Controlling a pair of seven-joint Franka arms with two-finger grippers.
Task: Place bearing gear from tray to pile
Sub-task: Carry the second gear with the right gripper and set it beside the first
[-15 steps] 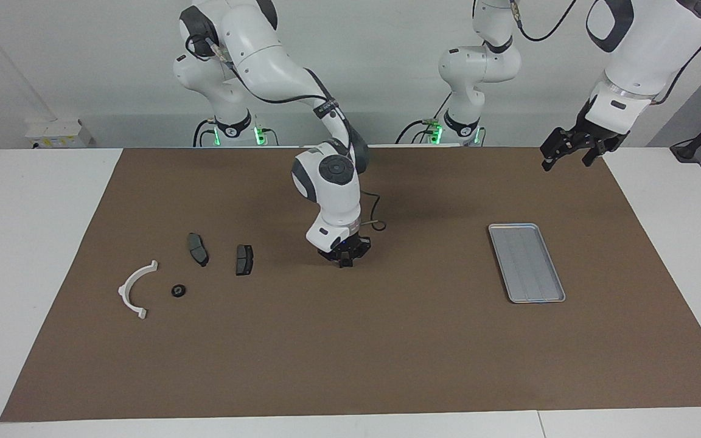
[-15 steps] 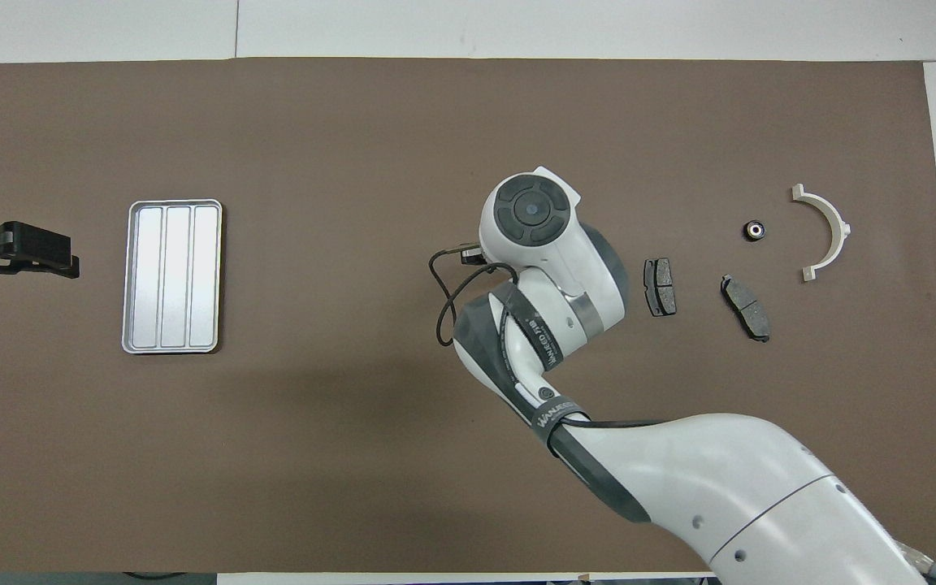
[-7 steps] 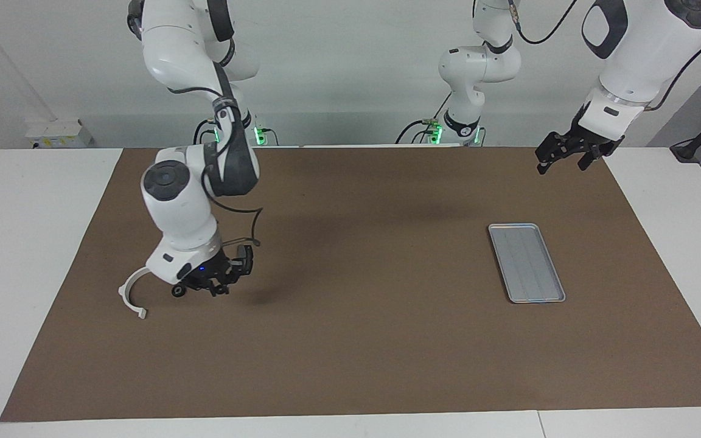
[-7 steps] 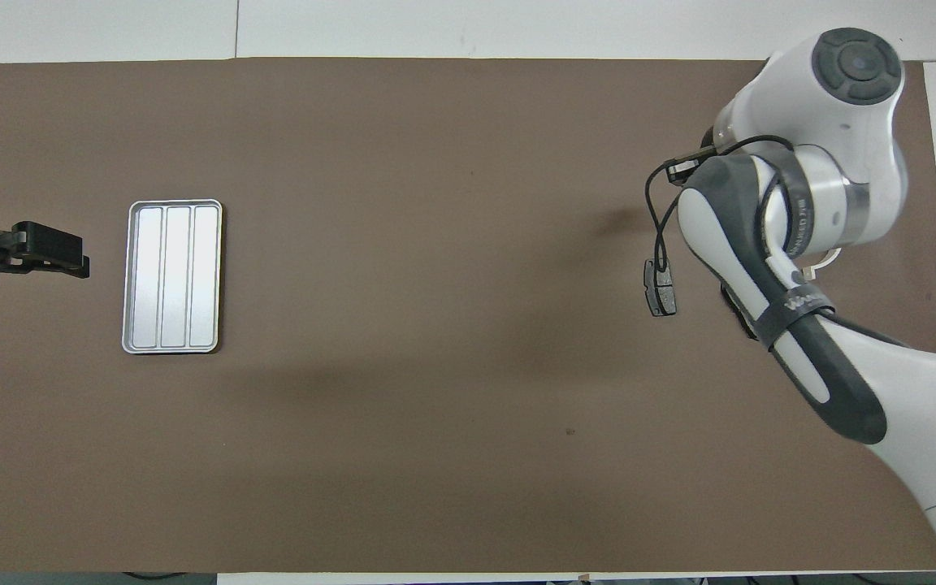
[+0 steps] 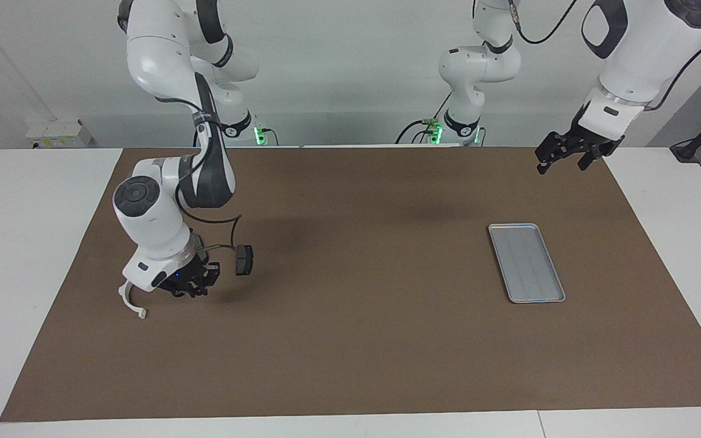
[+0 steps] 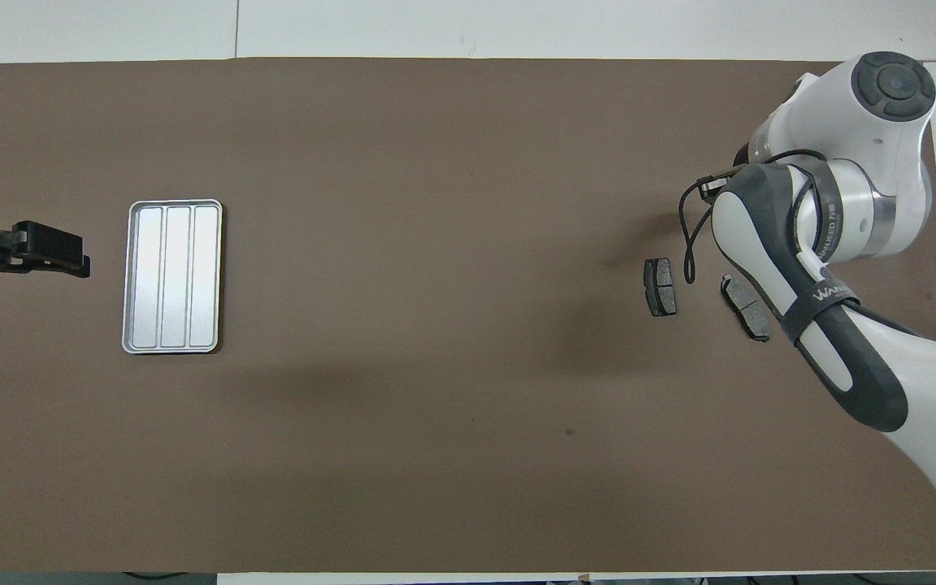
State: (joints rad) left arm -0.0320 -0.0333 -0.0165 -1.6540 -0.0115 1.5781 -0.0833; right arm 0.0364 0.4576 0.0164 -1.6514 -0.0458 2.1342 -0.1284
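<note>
I have the right gripper (image 5: 189, 286) low over the pile, at the bracket's (image 5: 128, 299) three o'clock; its grip I cannot tell. The tray (image 5: 526, 262) lies bare, so the gear is likely not yet delivered. The left gripper (image 5: 568, 151) waits raised, fingers spread.

The flat silver-grey metal tray (image 5: 526, 262) with its low rim lies alone on the brown mat (image 5: 362, 340), open on every side. At the right arm's end, the right gripper (image 5: 187, 286) crowds the white half-ring plastic bracket (image 5: 129, 299) and dark grey brake pad (image 5: 243, 260).
</note>
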